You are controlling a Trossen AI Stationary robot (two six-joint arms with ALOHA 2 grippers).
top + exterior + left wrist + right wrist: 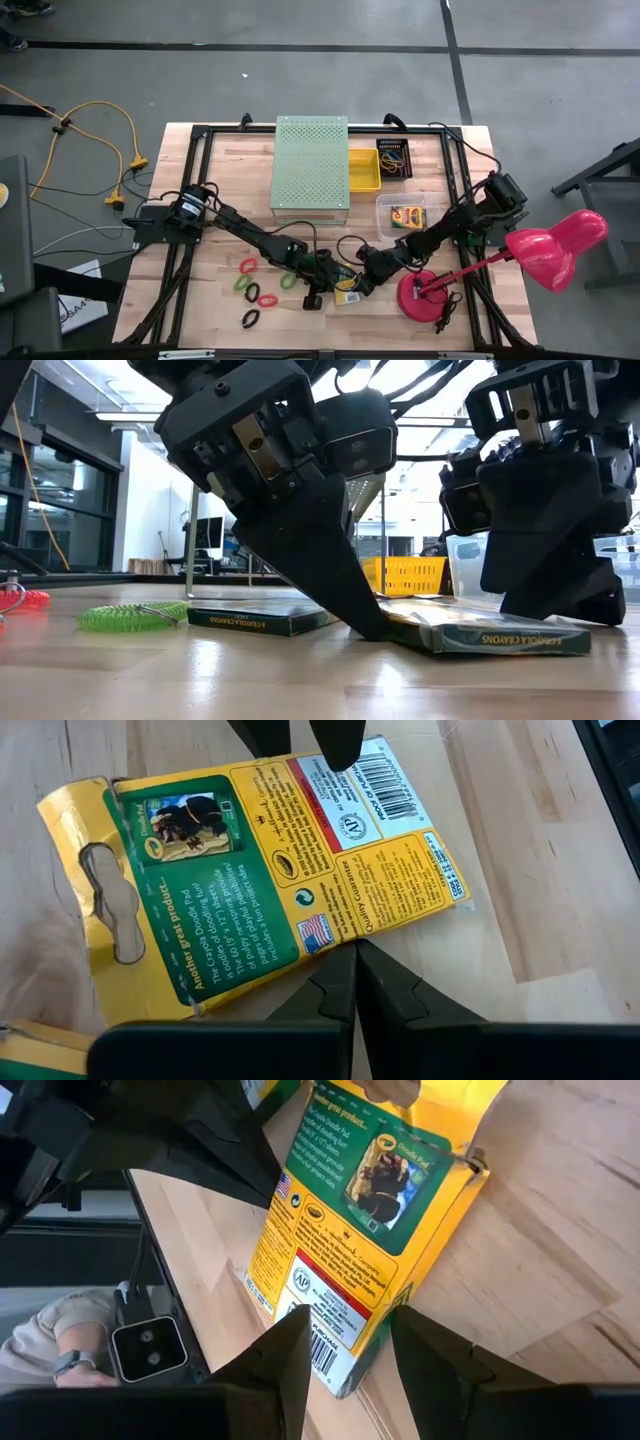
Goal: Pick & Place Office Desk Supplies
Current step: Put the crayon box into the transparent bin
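Two grippers meet over one flat crayon box (270, 870) lying on the wooden table (210, 310) near the middle of its front edge. Its upturned face is printed yellow and green, with a small dark picture, a red-banded panel of fine print, a barcode at one end and a torn hang tab at the other. In the low view that end sits slightly raised off the wood. The left gripper (355, 965) has its jaws pressed together, tips resting at the box's long edge. The right gripper (350, 1345) stands with jaws parted, straddling the barcode end; whether they press it I cannot tell. A second crayon box (406, 216) lies in a clear tray (384, 205) toward the right rear. Coiled band loops (254, 291), red, green and black, are scattered near the front left
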